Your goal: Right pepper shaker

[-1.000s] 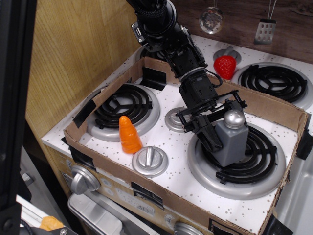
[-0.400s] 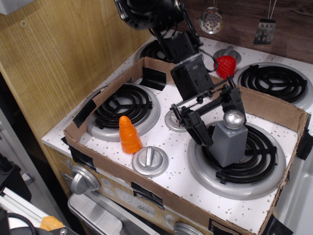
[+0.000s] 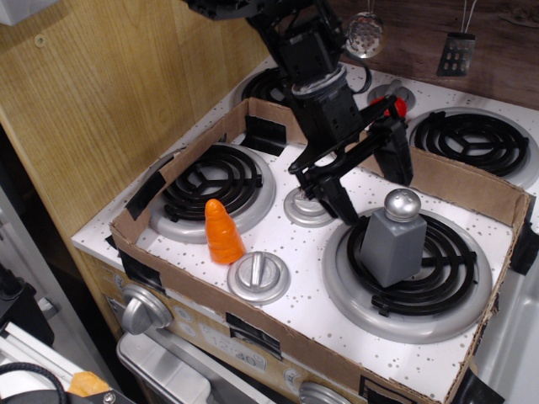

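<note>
The pepper shaker [image 3: 392, 240], a gray tapered body with a shiny silver ball top, stands upright on the front right burner [image 3: 410, 273] of the toy stove. My gripper [image 3: 369, 181] is open and empty, raised above and behind the shaker, apart from it. Its black fingers [image 3: 339, 200] spread wide, one toward the stove's middle, the other toward the cardboard wall at the back.
A cardboard wall [image 3: 459, 181] rings the stove top. An orange cone toy [image 3: 222, 231] stands by the front left burner [image 3: 212, 189]. Two flat silver knobs [image 3: 258, 276] lie between the burners. A red strawberry [image 3: 397, 106] shows behind my arm. Utensils [image 3: 456, 50] hang at the back.
My gripper has let go of the shaker, opened wide and risen up and back. The shaker stays upright on the front right burner.
</note>
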`<state>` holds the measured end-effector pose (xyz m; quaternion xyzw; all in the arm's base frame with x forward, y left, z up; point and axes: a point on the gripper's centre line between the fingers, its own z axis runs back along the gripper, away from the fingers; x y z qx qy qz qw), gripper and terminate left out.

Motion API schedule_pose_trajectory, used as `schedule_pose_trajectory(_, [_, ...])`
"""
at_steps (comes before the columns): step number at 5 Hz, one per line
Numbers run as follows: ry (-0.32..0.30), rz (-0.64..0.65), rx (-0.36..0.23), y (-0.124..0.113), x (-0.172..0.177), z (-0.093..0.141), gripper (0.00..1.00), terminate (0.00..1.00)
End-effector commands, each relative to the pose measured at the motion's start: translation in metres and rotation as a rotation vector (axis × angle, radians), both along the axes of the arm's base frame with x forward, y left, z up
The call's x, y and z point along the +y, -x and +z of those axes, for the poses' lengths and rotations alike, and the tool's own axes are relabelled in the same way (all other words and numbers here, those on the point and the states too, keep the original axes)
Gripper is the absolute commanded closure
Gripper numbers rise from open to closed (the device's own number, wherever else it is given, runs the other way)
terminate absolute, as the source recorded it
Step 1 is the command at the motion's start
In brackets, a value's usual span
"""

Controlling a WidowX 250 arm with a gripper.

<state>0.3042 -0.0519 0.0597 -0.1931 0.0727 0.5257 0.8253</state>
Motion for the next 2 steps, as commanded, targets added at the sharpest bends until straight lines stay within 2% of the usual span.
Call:
schedule_pose_trajectory(1, [-0.301, -0.035, -0.208, -0.023, 0.0053, 0.0474, 0.0, 0.0])
schedule_pose_trajectory(2, [-0.441, -0.11, -0.237, -0.0232, 0.0051, 0.056, 0.0, 1.0])
